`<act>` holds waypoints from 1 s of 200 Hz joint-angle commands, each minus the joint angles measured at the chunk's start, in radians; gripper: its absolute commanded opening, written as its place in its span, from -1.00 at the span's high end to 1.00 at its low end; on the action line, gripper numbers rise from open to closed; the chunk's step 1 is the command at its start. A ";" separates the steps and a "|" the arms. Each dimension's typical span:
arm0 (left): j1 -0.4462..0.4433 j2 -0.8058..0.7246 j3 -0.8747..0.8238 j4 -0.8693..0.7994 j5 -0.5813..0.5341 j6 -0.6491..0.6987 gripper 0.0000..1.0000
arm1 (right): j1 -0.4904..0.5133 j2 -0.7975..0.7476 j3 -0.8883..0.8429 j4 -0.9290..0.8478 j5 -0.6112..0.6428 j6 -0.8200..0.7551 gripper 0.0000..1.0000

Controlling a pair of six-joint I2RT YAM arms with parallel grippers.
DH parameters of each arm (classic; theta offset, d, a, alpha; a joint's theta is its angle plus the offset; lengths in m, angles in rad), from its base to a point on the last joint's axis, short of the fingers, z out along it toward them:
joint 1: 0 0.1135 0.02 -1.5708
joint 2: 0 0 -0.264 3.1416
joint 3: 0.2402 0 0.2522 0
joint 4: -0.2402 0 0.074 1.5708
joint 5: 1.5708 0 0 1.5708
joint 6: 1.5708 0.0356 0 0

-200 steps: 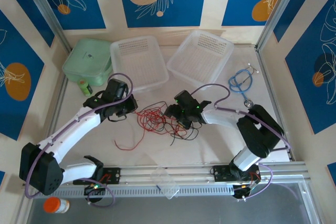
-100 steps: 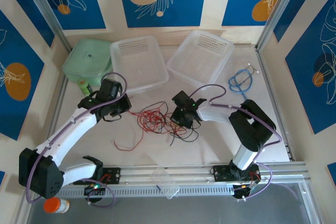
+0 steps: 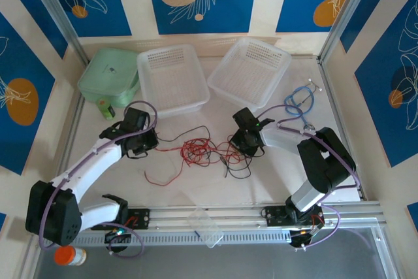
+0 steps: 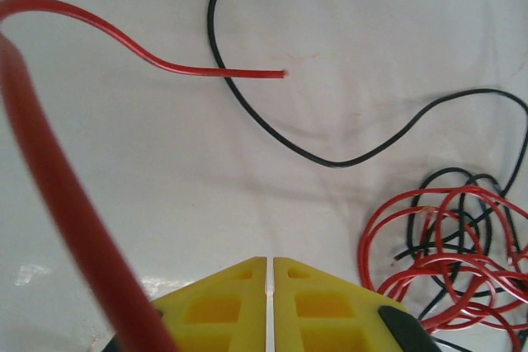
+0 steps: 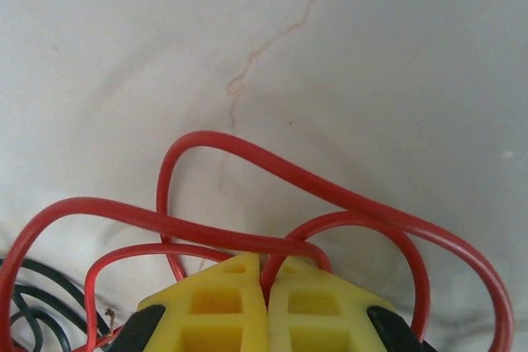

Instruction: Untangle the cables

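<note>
On the left, our left gripper (image 3: 152, 140) sits raised over the table (image 3: 281, 181) with its jaws pressed together. In the left wrist view a red cable (image 4: 58, 195) rises close past the left finger and arcs round to a free end. We judge that the jaws pinch this cable near its tip, though the clamp point itself is hidden from us. From there a red line leads rightward into the cables (image 3: 199, 150), which lie on the table between our two arms. They form a loose red coil with black strands threaded through it. A black cable (image 4: 330, 162) already curves out clear of the coil, and a red loop trails toward the near edge. On the right, our right gripper (image 3: 243, 143) is down at the table, at the right edge of the bundle. Its jaws are closed on red loops (image 5: 330, 195) that spring out from the seam between the fingers, and dark strands show at the lower left of that view. We take the step in hand to be the spreading pull, with each arm holding one side so the coil opens between them. The middle remains knotted, so the task looks to us well short of done. The next move calls for drawing the two holds further apart, slowly and low to the table. We would watch that the thin wires slip through one another rather than cinch tight. After that, one arm would need to let go and take a fresh grip on a single strand.
</note>
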 commanded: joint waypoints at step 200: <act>-0.003 0.046 -0.065 0.141 0.101 0.149 0.34 | -0.272 -0.306 -0.075 -0.195 0.000 -0.233 0.77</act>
